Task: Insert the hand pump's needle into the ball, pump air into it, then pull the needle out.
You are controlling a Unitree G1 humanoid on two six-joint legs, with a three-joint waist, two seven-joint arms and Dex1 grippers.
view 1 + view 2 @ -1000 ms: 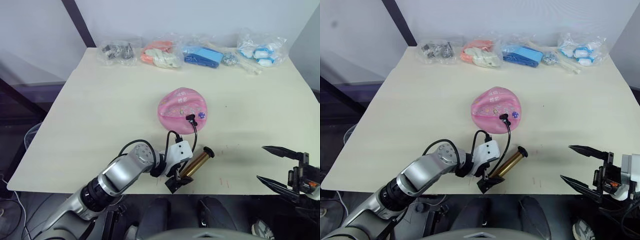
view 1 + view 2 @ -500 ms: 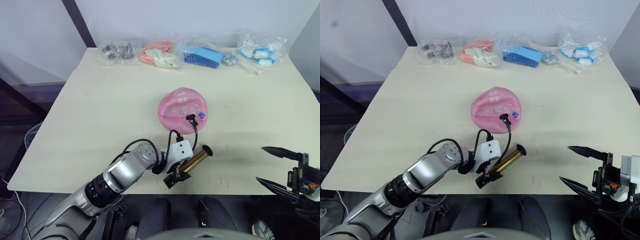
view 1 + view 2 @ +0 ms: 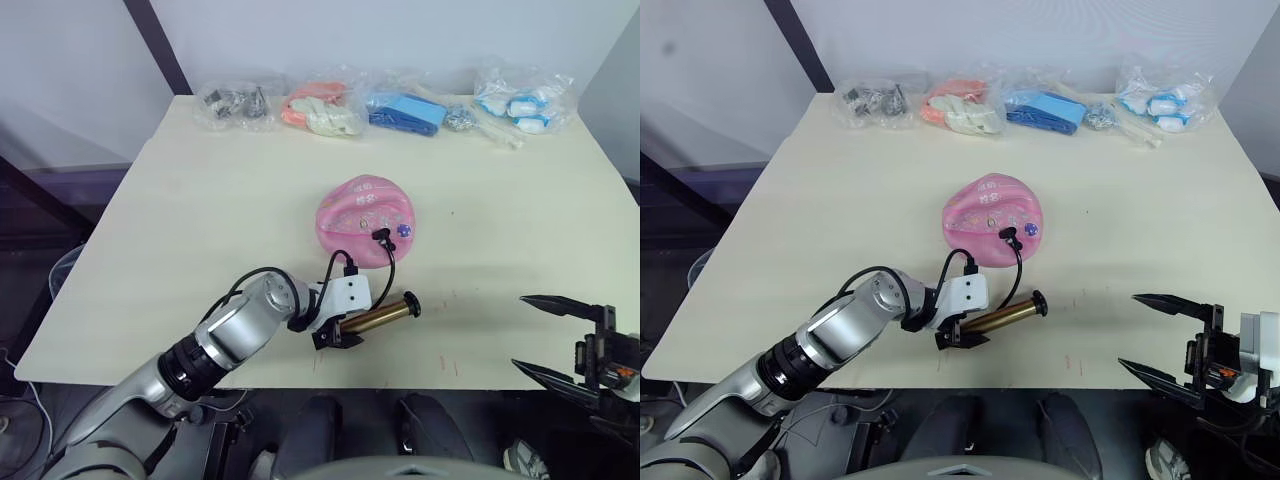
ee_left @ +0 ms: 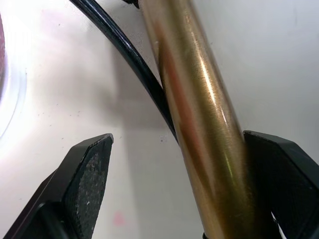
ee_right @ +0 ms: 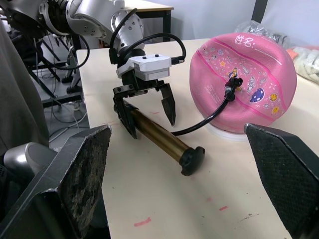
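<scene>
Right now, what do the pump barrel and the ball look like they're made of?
Hand pump barrel: looks like metal, polished bronze-gold, judging by the sharp mirror-like streaks along it; coated plastic can't be ruled out. Its end cap looks like matte black plastic. Ball: likely soft rubber or vinyl, smooth pink skin with a slight sheen, printed decals and a sagging, underinflated shape.

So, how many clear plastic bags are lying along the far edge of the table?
4, in a row: one with dark metal parts at the left, then peach and white items, then blue items, then blue-white items at the right.
</scene>
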